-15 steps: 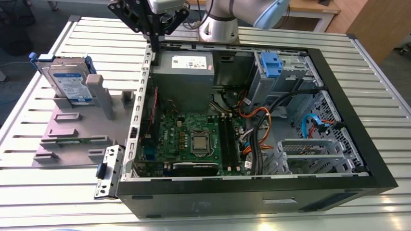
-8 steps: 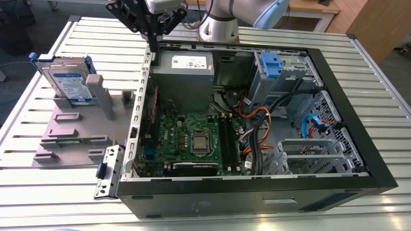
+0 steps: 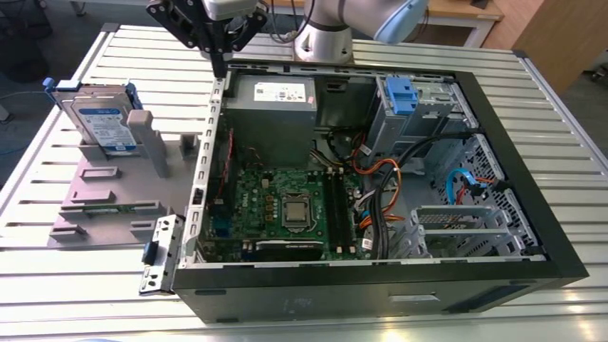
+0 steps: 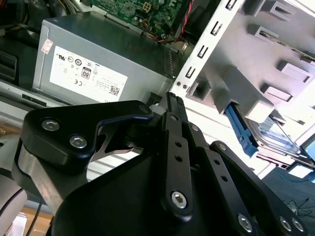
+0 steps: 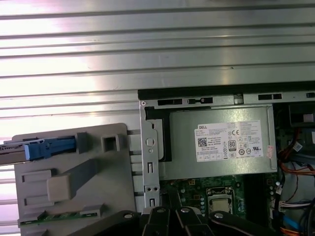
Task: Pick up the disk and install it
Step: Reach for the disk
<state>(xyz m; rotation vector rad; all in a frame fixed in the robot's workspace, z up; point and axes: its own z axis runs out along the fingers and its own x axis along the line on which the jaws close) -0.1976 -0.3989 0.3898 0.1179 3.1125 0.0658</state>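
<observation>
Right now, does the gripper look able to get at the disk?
Probably yes: the disk stands on edge in the grey fixture with nothing above it; the gripper hangs shut over the case edge.

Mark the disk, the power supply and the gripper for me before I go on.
disk (image 3: 101, 122): exterior view, on its blue-and-white label.
power supply (image 3: 278, 90): exterior view, on its white sticker.
gripper (image 3: 221, 68): exterior view, at its fingertips, above the case edge.
</observation>
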